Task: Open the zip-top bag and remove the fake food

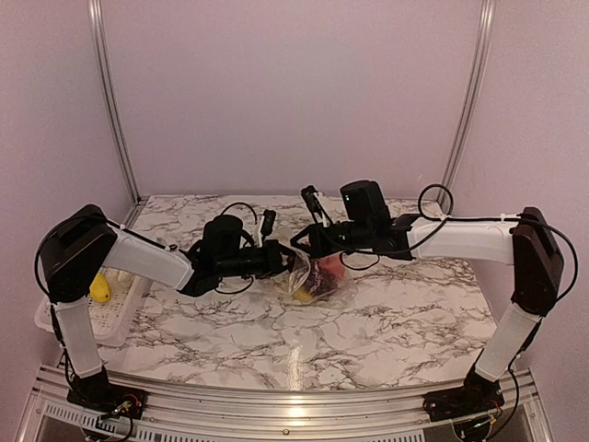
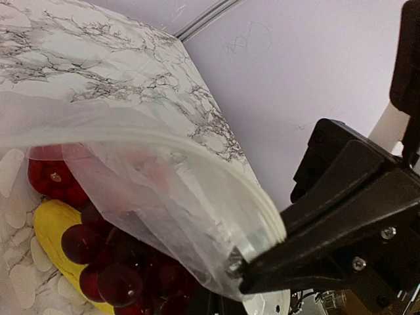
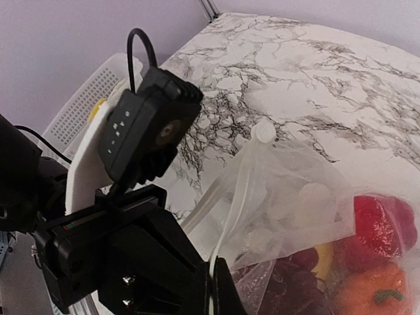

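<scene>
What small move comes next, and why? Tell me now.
Probably pull the two apart to open the mouth: the left gripper and right gripper are each shut on the top edge of the zip-top bag, and the fake food lies inside.

Table [image 1: 230, 322]: white marble, grey veining. Zip-top bag [image 2: 164, 177]: clear, milky zip strip. Fake food [image 1: 320, 276]: yellow piece [image 2: 49, 226], dark red grapes [image 2: 98, 262], red round piece [image 3: 384, 216], orange piece [image 3: 367, 292]. Basket [image 1: 110, 333], lower left of top view: white lattice.
</scene>
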Controlling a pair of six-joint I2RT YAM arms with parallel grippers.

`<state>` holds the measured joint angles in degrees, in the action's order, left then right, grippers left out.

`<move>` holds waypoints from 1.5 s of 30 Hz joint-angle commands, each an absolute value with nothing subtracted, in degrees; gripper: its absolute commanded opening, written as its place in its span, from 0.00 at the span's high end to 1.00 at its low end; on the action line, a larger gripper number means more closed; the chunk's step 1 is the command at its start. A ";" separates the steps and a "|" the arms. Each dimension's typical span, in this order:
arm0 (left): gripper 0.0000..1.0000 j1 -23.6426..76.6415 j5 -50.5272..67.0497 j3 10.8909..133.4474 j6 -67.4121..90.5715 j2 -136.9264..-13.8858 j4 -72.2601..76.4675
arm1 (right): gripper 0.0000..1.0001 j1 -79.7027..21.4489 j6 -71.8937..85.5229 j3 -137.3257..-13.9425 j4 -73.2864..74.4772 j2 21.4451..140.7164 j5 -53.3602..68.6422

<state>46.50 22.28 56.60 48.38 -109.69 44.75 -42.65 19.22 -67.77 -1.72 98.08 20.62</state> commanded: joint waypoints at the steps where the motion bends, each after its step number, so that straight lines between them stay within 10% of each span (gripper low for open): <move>1: 1.00 46.49 21.27 54.51 44.42 -102.26 40.13 | 1.00 -41.26 18.72 -67.16 -2.28 95.75 19.60; 45: 1.00 28.99 7.96 54.95 41.07 -60.36 9.02 | 1.00 -39.99 19.92 -63.81 -4.40 97.03 22.20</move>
